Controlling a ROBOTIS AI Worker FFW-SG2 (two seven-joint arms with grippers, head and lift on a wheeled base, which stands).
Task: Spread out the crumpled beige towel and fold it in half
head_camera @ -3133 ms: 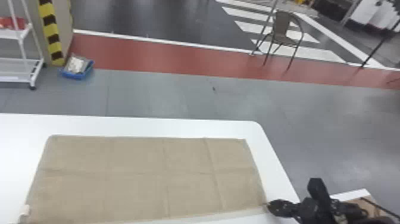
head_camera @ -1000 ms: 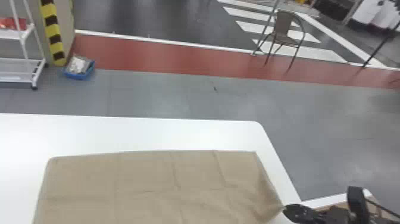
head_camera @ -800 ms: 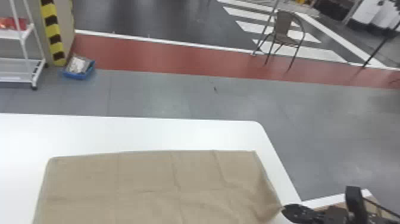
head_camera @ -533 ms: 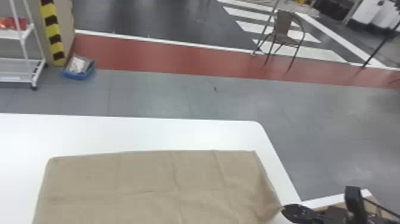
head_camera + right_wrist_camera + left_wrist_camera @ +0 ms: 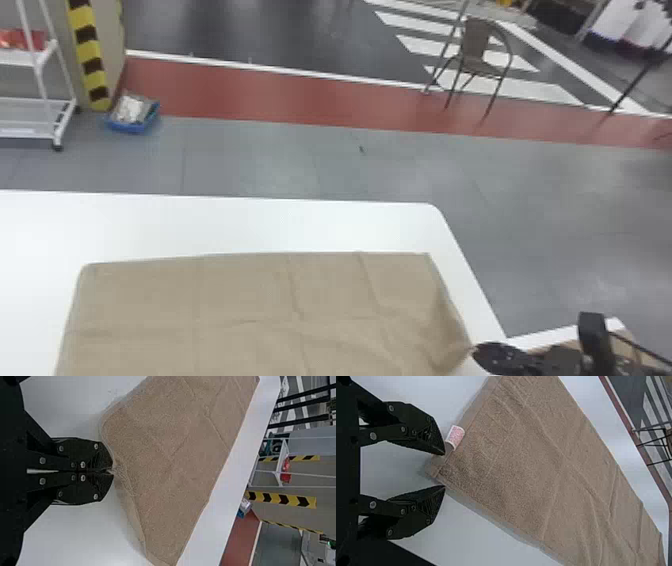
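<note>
The beige towel lies spread on the white table in the head view, with shallow creases and its right near corner drawn to a point. At that corner is my right gripper. In the right wrist view my right gripper is shut on the edge of the towel, which bunches at the fingertips. In the left wrist view my left gripper stands open, its fingers on either side of a corner of the towel near a white tag.
The white table has its rounded far right corner beyond the towel. A light-topped surface with something brown lies beyond the right gripper. On the floor stand a chair, a blue bin and a white rack.
Compared with about three seconds ago, the towel's far edge sits nearer to me, its right near corner is pinched up, and my right gripper is slightly farther right. Little differs over the last second.
</note>
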